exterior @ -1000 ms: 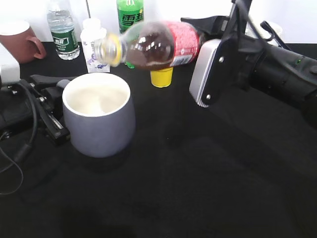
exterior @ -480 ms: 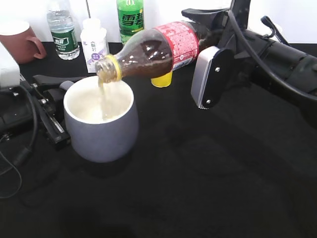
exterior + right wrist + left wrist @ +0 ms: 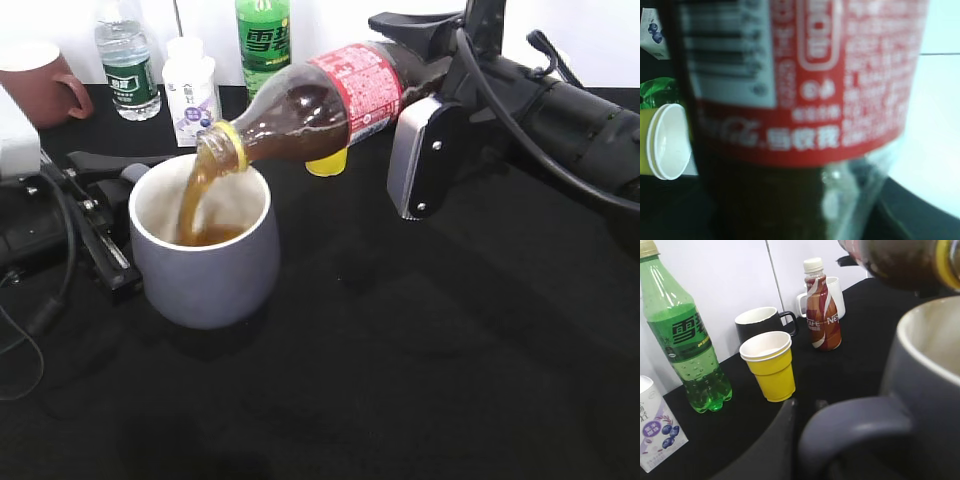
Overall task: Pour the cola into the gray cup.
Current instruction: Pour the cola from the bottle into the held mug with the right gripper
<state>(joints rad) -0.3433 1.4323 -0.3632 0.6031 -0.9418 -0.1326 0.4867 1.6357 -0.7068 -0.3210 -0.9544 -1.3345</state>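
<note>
- The right gripper (image 3: 425,75) is clamped around the base end of the cola (image 3: 320,100), holding the bottle tipped well past level so the mouth points down at the mug. In the right wrist view the red label fills the frame, which fits a close, firm hold.
- The bottle's open mouth, with its yellow neck ring, hangs just above the rim of the gray cup (image 3: 205,270) on the side toward the bottle — close enough that the brown stream drops inside rather than over the wall.
- Cola is running into the cup now, and a shallow dark pool shows at the bottom against the pale inside.
- The left gripper (image 3: 790,440) pinches the cup's handle, apparently to steady the cup while liquid lands in it.
- The cup is held upright above the black worktop (image 3: 420,380), which keeps the pour contained.
- Behind the cup, well clear of the stream, stand a yellow paper cup (image 3: 769,365), a green bottle (image 3: 682,335) and a small coffee bottle (image 3: 822,310) — bystanders only.
- Judged from the low level, the pour looks early; the tilt likely needs holding a while.
</note>
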